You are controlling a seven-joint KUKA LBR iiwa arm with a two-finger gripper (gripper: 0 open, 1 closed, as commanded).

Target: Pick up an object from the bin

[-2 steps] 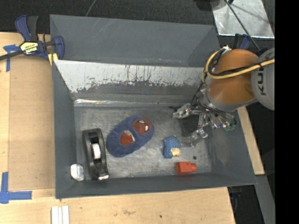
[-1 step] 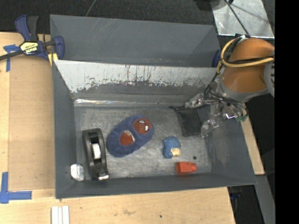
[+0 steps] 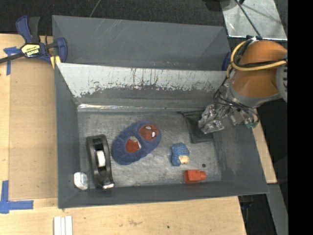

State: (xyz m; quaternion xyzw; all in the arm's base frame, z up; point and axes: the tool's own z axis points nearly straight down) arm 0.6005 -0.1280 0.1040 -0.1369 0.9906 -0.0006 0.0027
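Bin (image 3: 68, 131) of grey sheet metal, sloped walls, flat floor; six loose items lie spread across the floor, each on its own, no heap.

Far left, front corner: small white-and-clear stubby cylinder (image 3: 80, 180), just beside the front end of the black plastic tape dispenser (image 3: 100, 161). The dispenser's long axis runs front to back, with a pale roll showing in its middle.

Left of centre: blue oval plush slipper (image 3: 136, 142) with two red round patches on top. Its long axis is diagonal, with the wider end toward front-left and the narrower end pointing rear-right. It sits close to the dispenser, and whether they touch cannot be told.

Right of centre: small blue soft lump (image 3: 179, 154) with a pale yellow patch on its front-right side. Its long axis runs roughly front to back. It lies apart from the slipper.

Front-right of that lump: red-orange rectangular block (image 3: 194, 176), near the foot of the front wall, long axis left to right.

Right rear of the floor: gripper (image 3: 212, 121), low at the foot of the right wall, over a flat black item on the floor. The blue lump is the next nearest item, forward and left of it and apart from it. Whether the gripper is open or closed cannot be told. Behind it, the arm's orange cover (image 3: 257, 75) rises over the right wall.
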